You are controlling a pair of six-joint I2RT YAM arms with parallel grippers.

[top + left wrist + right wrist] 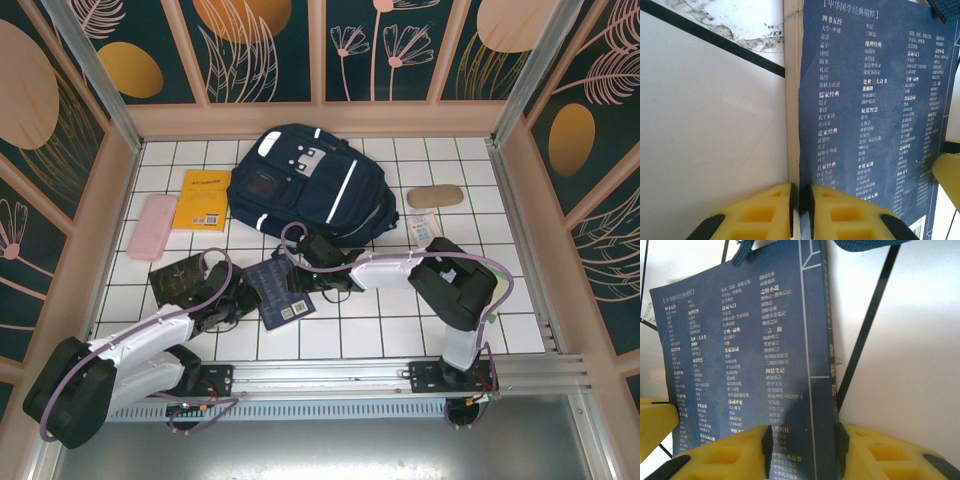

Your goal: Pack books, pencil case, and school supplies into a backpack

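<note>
Gripping one navy book [283,292], the left gripper [800,192] clamps its page edge, the right gripper [804,432] its spine, over a white-tiled table [380,330] walled by floral panels [265,50].

Overhead wide — two wrist close-ups, same book [865,125]

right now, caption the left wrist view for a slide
Left gripper pinching the edge of a navy book printed with Chinese titles

Tiled table [400,325]: backpack [300,185], yellow book [203,200], pink case [152,225], tan pouch [433,197].
</note>
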